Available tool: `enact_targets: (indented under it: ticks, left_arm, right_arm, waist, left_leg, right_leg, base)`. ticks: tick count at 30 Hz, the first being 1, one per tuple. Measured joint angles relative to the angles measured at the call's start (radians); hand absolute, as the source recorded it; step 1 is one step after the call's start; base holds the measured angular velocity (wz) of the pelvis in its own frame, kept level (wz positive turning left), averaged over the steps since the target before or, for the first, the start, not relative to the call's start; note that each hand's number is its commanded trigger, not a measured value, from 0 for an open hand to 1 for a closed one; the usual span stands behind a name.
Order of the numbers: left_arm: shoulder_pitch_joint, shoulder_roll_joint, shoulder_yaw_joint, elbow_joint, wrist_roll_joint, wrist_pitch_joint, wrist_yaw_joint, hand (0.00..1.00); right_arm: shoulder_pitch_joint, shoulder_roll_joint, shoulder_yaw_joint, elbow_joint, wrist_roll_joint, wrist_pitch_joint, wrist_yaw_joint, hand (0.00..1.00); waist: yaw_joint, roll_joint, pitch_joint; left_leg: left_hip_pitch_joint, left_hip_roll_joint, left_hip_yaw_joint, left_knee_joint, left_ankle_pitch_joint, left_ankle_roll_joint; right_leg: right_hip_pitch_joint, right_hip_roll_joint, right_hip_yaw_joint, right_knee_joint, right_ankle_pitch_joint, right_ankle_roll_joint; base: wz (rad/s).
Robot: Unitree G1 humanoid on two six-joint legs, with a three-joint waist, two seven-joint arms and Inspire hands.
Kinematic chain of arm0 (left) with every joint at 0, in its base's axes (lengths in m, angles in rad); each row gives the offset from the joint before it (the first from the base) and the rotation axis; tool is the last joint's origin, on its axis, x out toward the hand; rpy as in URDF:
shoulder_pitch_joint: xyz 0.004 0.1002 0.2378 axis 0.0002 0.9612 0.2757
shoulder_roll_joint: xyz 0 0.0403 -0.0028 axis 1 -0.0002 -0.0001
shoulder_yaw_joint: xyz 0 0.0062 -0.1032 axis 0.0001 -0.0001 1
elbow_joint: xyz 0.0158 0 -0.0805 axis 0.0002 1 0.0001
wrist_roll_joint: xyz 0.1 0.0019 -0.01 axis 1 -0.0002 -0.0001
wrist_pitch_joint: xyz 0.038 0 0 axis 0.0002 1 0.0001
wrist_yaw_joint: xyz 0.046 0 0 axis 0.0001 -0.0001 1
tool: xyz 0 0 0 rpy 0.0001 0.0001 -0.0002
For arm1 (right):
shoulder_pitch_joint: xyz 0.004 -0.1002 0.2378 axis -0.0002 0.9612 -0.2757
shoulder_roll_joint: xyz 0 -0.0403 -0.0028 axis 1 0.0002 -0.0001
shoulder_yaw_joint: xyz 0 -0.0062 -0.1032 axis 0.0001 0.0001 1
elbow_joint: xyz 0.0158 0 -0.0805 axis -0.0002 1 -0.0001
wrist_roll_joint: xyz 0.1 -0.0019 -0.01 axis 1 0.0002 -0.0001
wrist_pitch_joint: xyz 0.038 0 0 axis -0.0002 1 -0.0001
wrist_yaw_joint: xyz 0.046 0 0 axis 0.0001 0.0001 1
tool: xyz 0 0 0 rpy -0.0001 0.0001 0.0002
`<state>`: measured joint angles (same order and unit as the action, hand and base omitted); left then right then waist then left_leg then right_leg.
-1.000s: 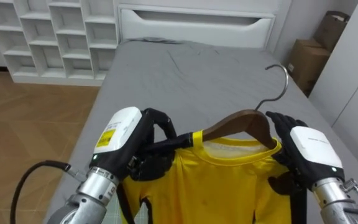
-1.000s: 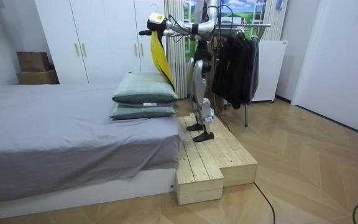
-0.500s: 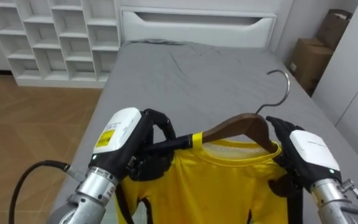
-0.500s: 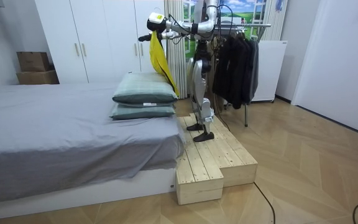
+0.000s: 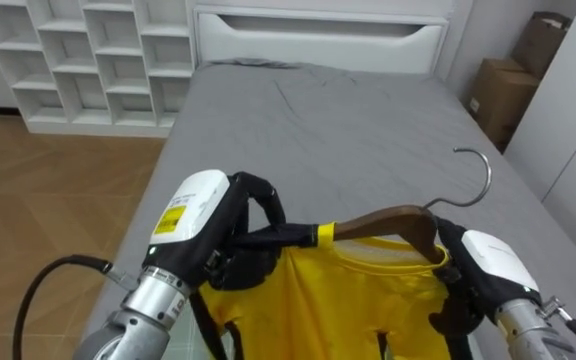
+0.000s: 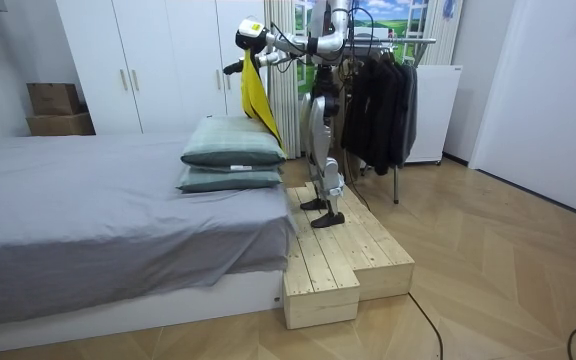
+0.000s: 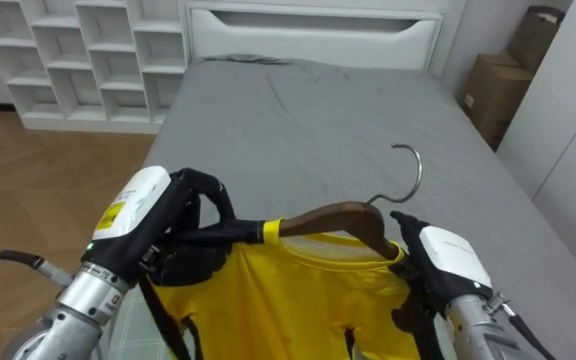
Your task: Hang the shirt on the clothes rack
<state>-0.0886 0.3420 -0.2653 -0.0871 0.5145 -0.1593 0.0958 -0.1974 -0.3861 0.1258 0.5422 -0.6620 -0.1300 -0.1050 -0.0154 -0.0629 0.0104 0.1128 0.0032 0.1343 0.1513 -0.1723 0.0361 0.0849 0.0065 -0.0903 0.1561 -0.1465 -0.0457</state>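
A yellow shirt (image 5: pixel 353 300) hangs on a brown wooden hanger (image 5: pixel 388 220) with a metal hook (image 5: pixel 478 180) pointing up. My left hand (image 5: pixel 238 240) is shut on the hanger's left end and the shirt's shoulder. My right hand (image 5: pixel 468 275) is open at the right shoulder of the hanger and shirt. Over in the room view, the shirt (image 6: pixel 257 95) hangs from my raised arms at the bed's foot. I stand on a wooden platform (image 6: pixel 338 250), with a clothes rack (image 6: pixel 388 45) of dark garments behind me.
A grey bed (image 5: pixel 348 120) with a white headboard (image 5: pixel 318 40) lies ahead. White cube shelves (image 5: pixel 78 60) stand at the left over wooden floor. Cardboard boxes (image 5: pixel 498 95) sit at the right. Two folded pillows (image 6: pixel 233 155) lie on the bed near me.
The hanger with the shirt has shifted right and slightly lower in the view, its hook now further right. My left hand keeps its hold; my right stays open.
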Motion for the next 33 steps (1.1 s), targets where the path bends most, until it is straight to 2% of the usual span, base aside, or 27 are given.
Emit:
enact_targets:
  ticks: [13,14,15,16,33]
  left_arm:
    - [0.000,0.001,-0.001,0.000,0.000,0.000,0.000,1.00]
    - [0.000,0.002,-0.001,0.000,0.000,0.000,0.000,1.00]
    - [0.000,0.002,-0.001,0.000,0.000,0.000,0.000,1.00]
    - [0.000,0.003,-0.001,0.000,0.000,0.000,0.000,1.00]
    - [0.000,0.006,-0.002,0.000,-0.001,0.000,0.011,1.00]
  right_arm:
    - [0.000,0.000,0.008,0.002,0.055,0.000,0.000,0.02]
    - [0.000,0.000,0.008,0.002,0.058,0.000,0.002,0.21]
    - [0.000,0.000,0.008,0.001,0.064,0.000,0.008,0.56]
    - [0.000,0.000,0.008,0.001,0.067,0.000,0.011,1.00]
    - [-0.039,-0.001,0.010,0.002,0.103,0.000,0.063,1.00]
  waist:
    - [-0.002,-0.004,0.0011]
    - [-0.002,-0.004,0.0011]
    - [-0.002,-0.004,0.0011]
    - [-0.002,-0.004,0.0011]
    - [-0.002,-0.003,0.0016]
  left_leg:
    - [0.002,0.000,0.000,0.000,0.000,0.000]
    - [0.002,0.000,0.000,0.000,0.000,0.000]
    - [0.002,0.000,0.000,0.000,0.000,0.000]
    - [0.002,0.000,0.000,0.000,0.000,0.000]
    - [0.002,-0.001,-0.002,0.000,0.000,0.000]
  right_leg:
    - [0.001,0.000,0.001,0.000,0.000,0.000]
    - [0.002,0.000,0.001,0.000,0.000,0.000]
    - [0.002,0.000,0.002,0.000,0.000,0.000]
    - [0.002,0.000,0.002,0.000,0.000,0.000]
    - [0.001,0.000,0.001,0.001,0.000,0.000]
  base:
    - [0.00]
    - [0.00]
    - [0.00]
    - [0.00]
    - [0.00]
